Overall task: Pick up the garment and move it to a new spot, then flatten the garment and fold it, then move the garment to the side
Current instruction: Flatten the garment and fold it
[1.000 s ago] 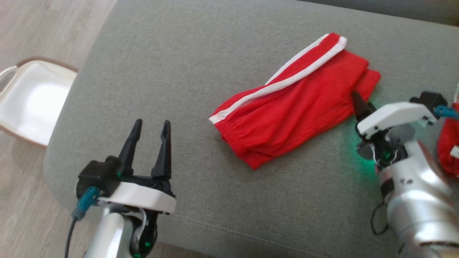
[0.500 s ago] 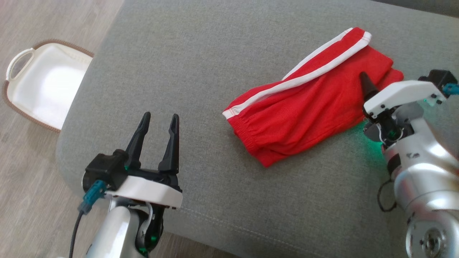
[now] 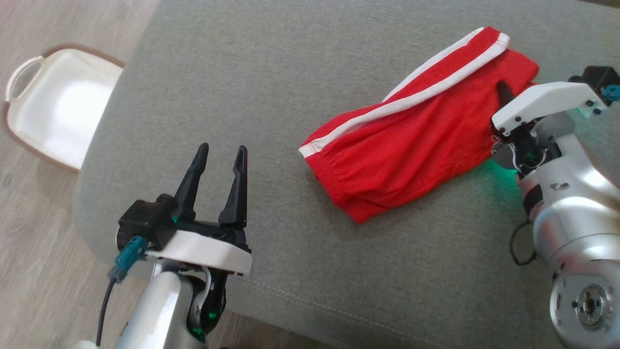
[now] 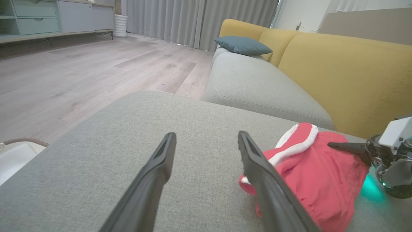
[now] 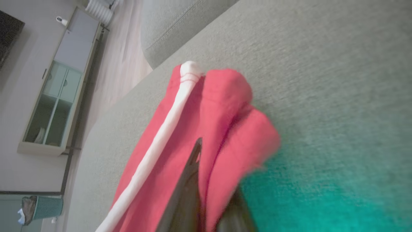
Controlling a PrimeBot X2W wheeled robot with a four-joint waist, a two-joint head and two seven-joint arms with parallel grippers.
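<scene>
A white basket with a brown rim sits on the wooden floor at far left, beside a gray sofa seat.

Low over the seat's front edge, the left claw hovers with its two dark fingers spread wide and nothing between them. They point away from the robot across the cushion. Its silver forearm rises from the bottom edge, well apart from the clothing.

Right of centre lie red shorts with a white side stripe, flat on the cushion and apparently doubled over. The elastic waist faces the robot and the leg ends point toward the far right.

At far right the right claw has just changed. A second ago its fingers stood wide at the shorts' leg end, and now they have snapped closed. In the right wrist view a flap of red cloth is pinched between them, so the claw is gripping the shorts near the hem. The shorts rest on the cushion, not lifted.

The right forearm comes in from the lower right. Its wrist is held low, the fingers point up and to the left, and a green light glows on the fabric below.

With the grip made, the shorts look ready to be lifted or dragged. Since they already seem folded, this is probably the final move to the side.
</scene>
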